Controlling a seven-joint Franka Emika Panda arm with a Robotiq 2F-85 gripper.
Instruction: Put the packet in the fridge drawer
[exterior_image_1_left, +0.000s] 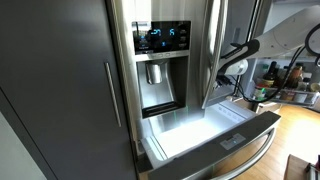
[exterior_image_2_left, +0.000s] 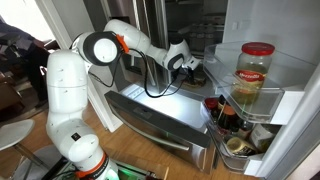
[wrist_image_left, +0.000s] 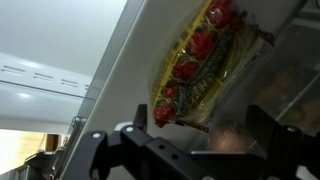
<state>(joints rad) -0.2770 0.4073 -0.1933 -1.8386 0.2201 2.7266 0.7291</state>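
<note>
- Black pincer (wrist_image_left: 200, 128) sits nearest us in the wrist view, jaws spread wide, gripping nothing that we can make out.
- Yellow-and-red packet (wrist_image_left: 195, 65) lies just ahead of it. Its near end is between the jaws and its long axis runs away up to the right. We cannot tell whether it touches a finger.
- Farther off, in both exterior views, the open drawer (exterior_image_1_left: 240, 148) (exterior_image_2_left: 160, 122) lies below the pincer, white inside. We judge that a move down comes first, then closing on the packet.
</note>
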